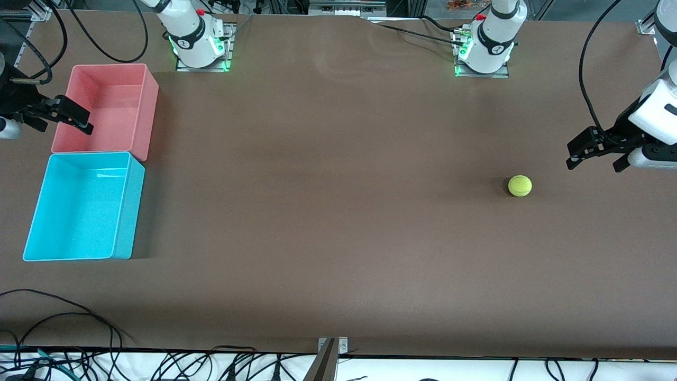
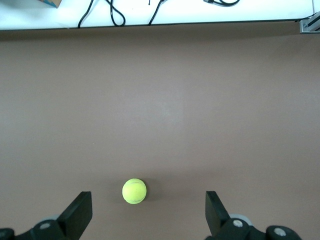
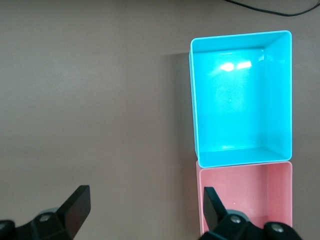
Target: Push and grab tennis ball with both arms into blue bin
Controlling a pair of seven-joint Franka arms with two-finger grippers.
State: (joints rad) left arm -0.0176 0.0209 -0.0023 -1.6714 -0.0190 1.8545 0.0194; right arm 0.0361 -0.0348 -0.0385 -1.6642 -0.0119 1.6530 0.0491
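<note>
At the table's ends, left gripper (image 1: 592, 153) and right gripper (image 1: 66, 114) spread wide, arms cut off.

tennis ball (image 1: 520, 186) on table (image 1: 338, 238), well apart from blue bin (image 1: 84, 206).

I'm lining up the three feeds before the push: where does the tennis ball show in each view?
Front view: the tennis ball lies on the bare brown table toward the left arm's end, left of the open left gripper and a little lower.
Left wrist view: the ball sits between the gripper's fingers, closer to one.
Right wrist view: not in it; only the blue bin and pink bin.
Shared landmark: the brown table.
</note>
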